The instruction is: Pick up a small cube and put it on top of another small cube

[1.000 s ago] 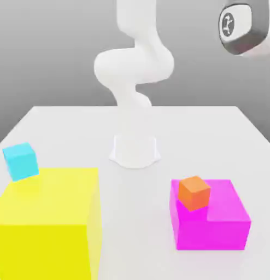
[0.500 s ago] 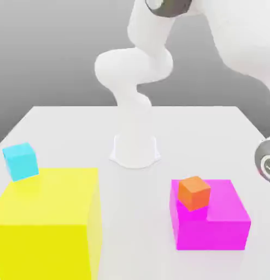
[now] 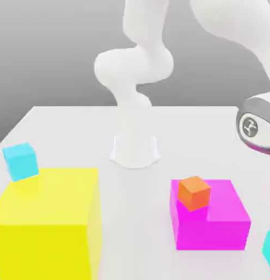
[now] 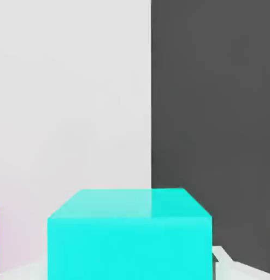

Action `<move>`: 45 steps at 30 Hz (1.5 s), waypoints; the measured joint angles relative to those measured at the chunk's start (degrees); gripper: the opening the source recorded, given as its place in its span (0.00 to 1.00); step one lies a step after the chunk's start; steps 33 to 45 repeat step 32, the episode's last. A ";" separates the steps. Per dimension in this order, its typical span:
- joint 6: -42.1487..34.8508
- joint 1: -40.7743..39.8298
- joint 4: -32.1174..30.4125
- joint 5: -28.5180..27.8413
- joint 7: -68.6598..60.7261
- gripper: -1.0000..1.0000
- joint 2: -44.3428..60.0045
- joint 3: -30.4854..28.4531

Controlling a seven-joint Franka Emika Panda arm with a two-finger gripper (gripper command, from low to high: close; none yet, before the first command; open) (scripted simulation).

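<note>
Far to the exterior view's left of the magenta box (image 3: pixel 213 235), the blue cube (image 3: pixel 21 162) sits tilted at the yellow box (image 3: pixel 50 199); what props it I can't tell. If that's the one to be stacked on, its slanted top could shed whatever lands there, and the tall yellow box could catch a low-carried load.

On top of the magenta box, the orange cube (image 3: pixel 194 193) is set askew to it. Placing on it without matching that turn, or off its middle, could leave the stack overhanging, and pressing down could nudge it away.

Beyond the magenta box, to the exterior view's right, the turquoise cube (image 4: pixel 129 249) is clamped in the jaws (image 4: pixel 129 267). Moving sideways before lifting enough could knock it into the box. The bench (image 3: pixel 140 219) ends close by, so a weak or off-centre grip could drop it over the edge.
</note>
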 joint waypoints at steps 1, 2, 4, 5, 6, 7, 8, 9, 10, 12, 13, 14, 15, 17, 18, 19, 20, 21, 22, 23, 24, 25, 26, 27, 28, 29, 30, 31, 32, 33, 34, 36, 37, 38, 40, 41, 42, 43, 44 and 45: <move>-1.14 -1.10 -0.71 0.12 1.13 0.00 -1.95 -1.33; -2.28 -2.18 -1.42 0.20 2.27 0.00 -3.88 -2.67; -4.50 -4.33 -2.84 0.23 4.64 0.00 -7.69 -5.33; -5.63 -5.65 -3.55 0.17 5.86 0.00 -9.58 -6.65; -6.80 -7.79 -4.28 0.06 7.16 0.00 -11.53 -7.95; -8.16 -10.49 -5.05 -0.14 8.71 0.00 -13.74 -9.24; -9.72 -13.32 -5.88 -0.41 10.47 0.00 -16.19 -10.36; -11.10 -16.38 -6.66 -0.63 12.04 0.00 -18.39 -11.19; -12.39 -18.46 -7.43 -0.78 13.48 0.00 -20.46 -11.68; -14.84 -20.97 -8.94 -0.99 16.17 0.00 -24.40 -12.98; -16.04 -22.24 -9.69 -1.11 17.51 0.00 -26.32 -13.85; -17.23 -23.67 -10.45 -1.25 18.84 0.00 -28.22 -14.87; -18.40 -25.25 -11.20 -1.40 20.17 0.00 -30.09 -15.93; -20.32 -28.38 -12.79 -1.67 22.62 0.00 -33.42 -17.99; -19.47 -29.12 -13.94 -1.64 23.09 0.00 -33.66 -18.60; -17.82 -29.49 -15.24 -1.53 23.23 0.00 -33.27 -19.02; -15.77 -29.70 -16.62 -1.39 23.19 0.00 -32.56 -19.34; -13.52 -29.83 -18.04 -1.23 23.07 0.00 -31.69 -19.59; -12.10 -29.91 -18.93 -1.13 22.98 1.00 -31.14 -19.74; -12.10 -29.91 -18.93 -1.13 22.97 1.00 -31.14 -19.74; -12.10 -29.91 -18.93 -1.13 22.97 1.00 -31.14 -19.74; -12.10 -29.91 -18.93 -1.13 22.98 1.00 -31.14 -19.74; -12.10 -29.91 -18.93 -1.13 22.98 1.00 -31.14 -19.74; -12.10 -29.91 -18.93 -1.13 22.98 1.00 -31.14 -19.74; -11.35 -29.97 -19.37 -1.25 23.03 1.00 -30.86 -19.80; -12.17 -29.84 -18.88 -1.44 23.18 1.00 -31.24 -19.85; -13.82 -29.71 -17.89 -1.60 23.34 1.00 -31.95 -19.81; -15.88 -29.75 -16.67 -1.76 23.51 1.00 -32.80 -19.57; -18.14 -29.78 -15.33 -1.92 23.69 1.00 -33.74 -19.33; -18.14 -29.78 -15.33 -1.92 23.69 1.00 -33.74 -19.33; -18.14 -29.78 -15.33 -1.92 23.69 1.00 -33.74 -19.33; -18.14 -29.78 -15.33 -1.92 23.69 1.00 -33.74 -19.33; -18.14 -29.78 -15.33 -1.92 23.69 1.00 -33.74 -19.33; -18.14 -29.78 -15.33 -1.92 23.69 1.00 -33.74 -19.33; -18.14 -29.78 -15.33 -1.92 23.69 1.00 -33.74 -19.33; -18.14 -29.78 -15.33 -1.92 23.69 1.00 -33.74 -19.33; -18.14 -29.78 -15.33 -1.92 23.69 1.00 -33.74 -19.33; -18.14 -29.78 -15.33 -1.92 23.69 1.00 -33.74 -19.33; -18.14 -29.78 -15.33 -1.92 23.69 1.00 -33.74 -19.33; -18.14 -29.78 -15.33 -1.92 23.69 1.00 -33.74 -19.33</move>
